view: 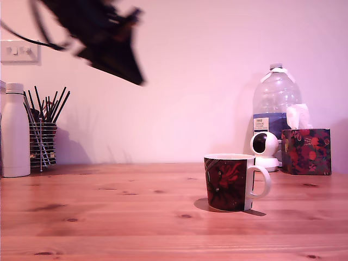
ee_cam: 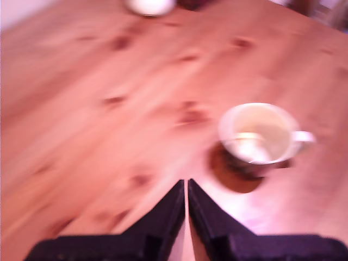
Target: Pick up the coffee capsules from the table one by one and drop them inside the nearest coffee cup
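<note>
The coffee cup, a dark mug with a red leafy pattern and a white handle, stands on the pine table at the exterior view's right of centre. My gripper hangs blurred high above the table at the exterior view's upper left, well away from the mug. In the wrist view its black fingers are shut, tips almost touching, with nothing between them. The mug shows its white inside, where a pale beige shape lies, likely a coffee capsule, though blurred. No capsule shows on the tabletop.
A white bottle and a wire holder of black sticks stand at the back on the exterior view's left. Behind the mug are a clear water bottle, a white round camera and a patterned tissue box.
</note>
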{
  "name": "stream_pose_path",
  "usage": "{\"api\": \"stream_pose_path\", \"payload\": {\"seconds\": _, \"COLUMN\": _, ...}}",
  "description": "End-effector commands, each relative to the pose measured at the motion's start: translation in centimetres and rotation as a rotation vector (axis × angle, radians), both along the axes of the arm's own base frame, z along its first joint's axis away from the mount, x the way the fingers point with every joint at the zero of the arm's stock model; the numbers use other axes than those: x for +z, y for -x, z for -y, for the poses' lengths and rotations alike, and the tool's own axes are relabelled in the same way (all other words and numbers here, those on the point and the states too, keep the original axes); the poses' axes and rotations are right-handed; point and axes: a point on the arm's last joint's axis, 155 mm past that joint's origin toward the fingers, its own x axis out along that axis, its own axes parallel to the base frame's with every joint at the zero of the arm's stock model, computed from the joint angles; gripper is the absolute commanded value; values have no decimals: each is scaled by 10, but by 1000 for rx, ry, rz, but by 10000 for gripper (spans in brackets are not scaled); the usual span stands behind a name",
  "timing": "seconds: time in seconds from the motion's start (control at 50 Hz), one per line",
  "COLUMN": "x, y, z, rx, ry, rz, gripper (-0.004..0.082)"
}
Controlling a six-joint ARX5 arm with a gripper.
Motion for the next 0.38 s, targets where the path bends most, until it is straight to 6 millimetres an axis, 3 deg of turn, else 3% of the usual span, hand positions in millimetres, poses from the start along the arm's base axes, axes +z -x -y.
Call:
{"api": "stream_pose_path", "payload": {"seconds": 0.0, "x": 5, "y": 2, "z": -9, "rx": 18, "ry": 15, "rz": 16, "gripper": -19}}
{"api": "stream_pose_path", "payload": {"seconds": 0.36, "x": 33, "y": 8, "z": -57, "rx": 105, "ry": 53, "rz": 63, "gripper": -19}}
